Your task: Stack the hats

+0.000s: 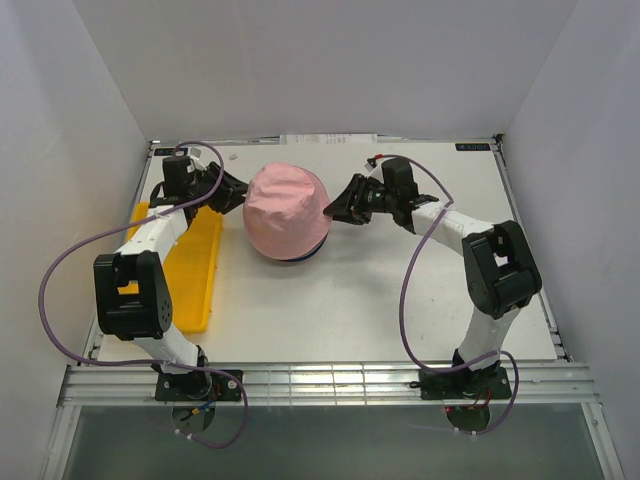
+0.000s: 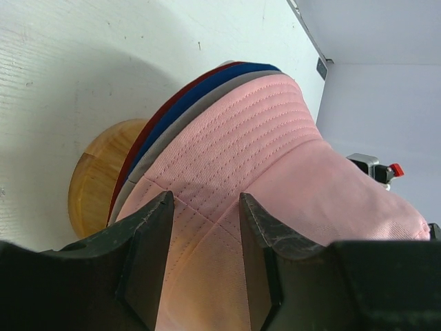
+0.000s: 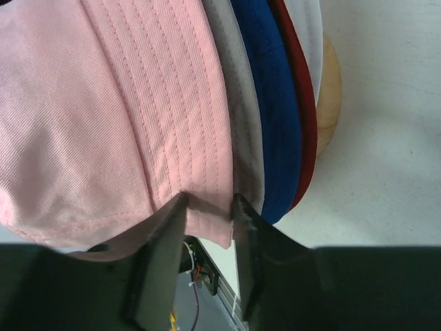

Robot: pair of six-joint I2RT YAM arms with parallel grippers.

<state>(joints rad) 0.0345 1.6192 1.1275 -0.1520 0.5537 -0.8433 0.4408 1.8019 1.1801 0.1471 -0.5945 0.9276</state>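
Observation:
The light pink hat (image 1: 287,210) sits on top of a stack on the round wooden stand (image 2: 96,179). Below its brim show the edges of the grey hat (image 3: 241,103), the navy blue hat (image 3: 275,103) and the dark red hat (image 3: 306,138). The same edges show in the left wrist view: grey (image 2: 207,100), navy (image 2: 179,110), red (image 2: 148,131). My left gripper (image 1: 237,195) is at the hat's left side, its jaws closing on pink fabric (image 2: 205,207). My right gripper (image 1: 333,212) is at the right side, closing on the pink brim (image 3: 209,203).
A yellow plastic tray (image 1: 195,270) lies at the left edge of the table, under the left arm. White walls enclose the table at the back and both sides. The stand (image 3: 329,96) rests on the white tabletop near the back middle.

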